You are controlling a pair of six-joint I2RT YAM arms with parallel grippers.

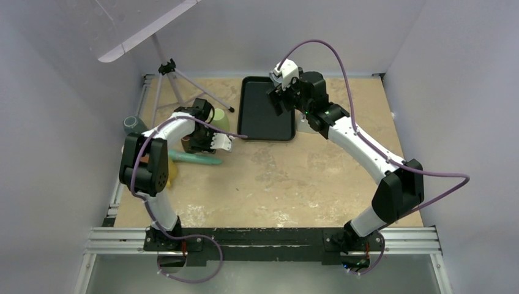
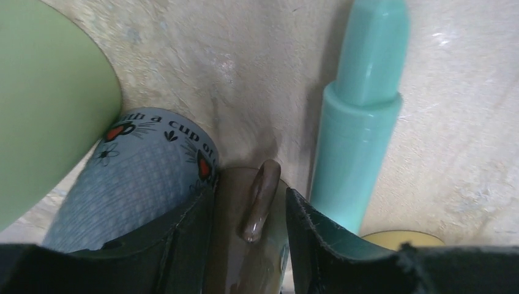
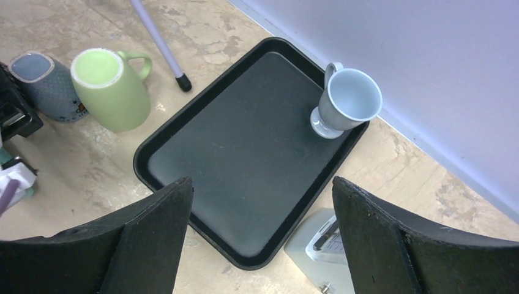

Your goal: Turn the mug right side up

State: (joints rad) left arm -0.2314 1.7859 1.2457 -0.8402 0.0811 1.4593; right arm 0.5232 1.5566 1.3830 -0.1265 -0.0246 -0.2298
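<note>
I'm seeing one black rectangular plastic tray (image 1: pixel 260 116) lying at the back of the table, and one long teal cylinder (image 2: pixel 361 116) lying near the left arm. I'm counting five mugs. A light green ceramic mug (image 3: pixel 113 92) is standing upside down with a blue-grey patterned mug (image 2: pixel 141 177) just beside it. The third is a brown glazed mug (image 2: pixel 229 236), and a small pale blue footed cup (image 3: pixel 346 104) is standing in the tray's far corner.

The left wrist and top external views are showing the brown mug. It is sitting between the patterned mug and the cylinder, and the left gripper (image 2: pixel 250 190) is closing around it, with the handle facing the camera. The right wrist and top external views are showing the footed cup. The right gripper (image 3: pixel 260 184) is hanging spread wide above the tray.
</note>
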